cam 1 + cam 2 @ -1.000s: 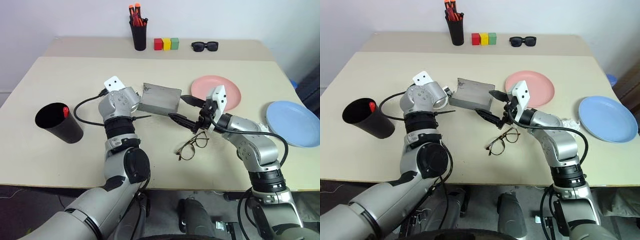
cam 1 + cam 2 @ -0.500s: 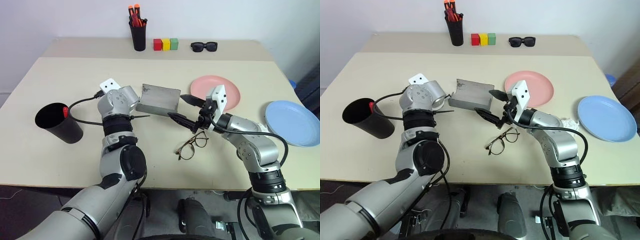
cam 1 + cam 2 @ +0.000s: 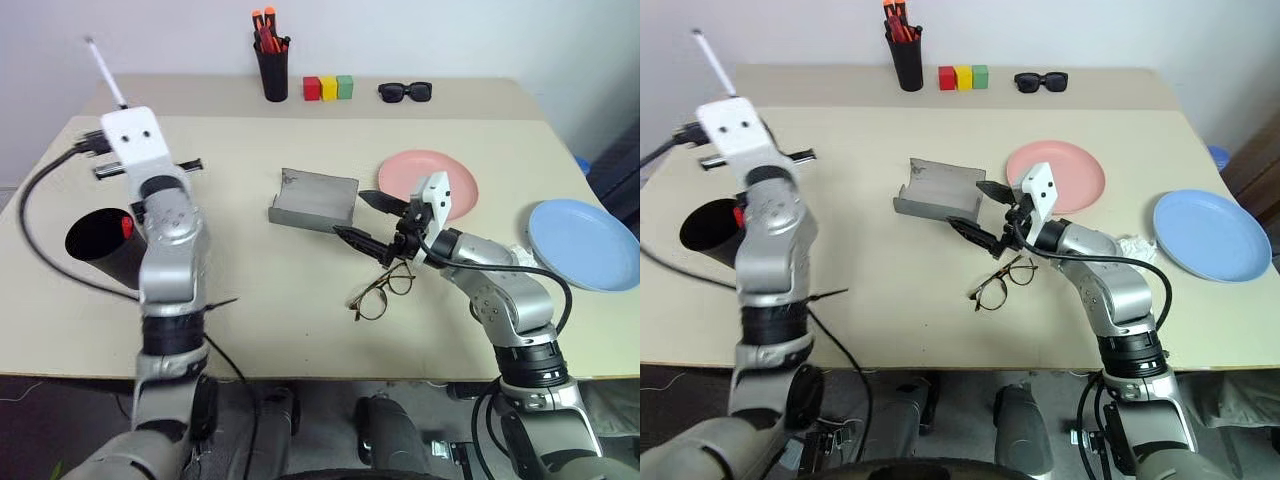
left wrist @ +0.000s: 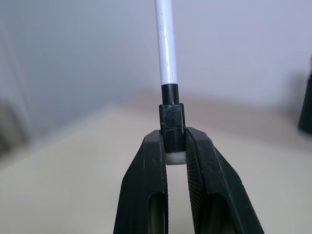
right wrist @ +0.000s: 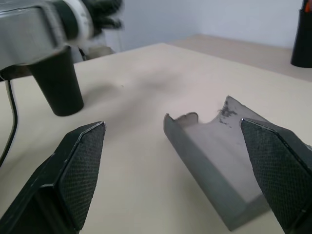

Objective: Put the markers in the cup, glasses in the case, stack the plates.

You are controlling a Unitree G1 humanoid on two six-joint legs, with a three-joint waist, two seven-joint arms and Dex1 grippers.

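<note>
Gripping the white marker [image 4: 166, 48] by its black cap, your left gripper [image 4: 174, 146] sits upper left; your right gripper [image 3: 372, 220], mid-frame, gapes beside the case [image 3: 315, 198].

Left gripper [image 4: 174, 151] risen from beside the case [image 3: 315, 199], now clamping white marker [image 4: 165, 44] above the cup [image 3: 100, 243]

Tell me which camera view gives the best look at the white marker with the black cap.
The left wrist view: the white marker stands close up, its black cap pinched by the shut jaws of the left gripper. In the two eye views it is a thin, far-off stick above that raised gripper.
</note>
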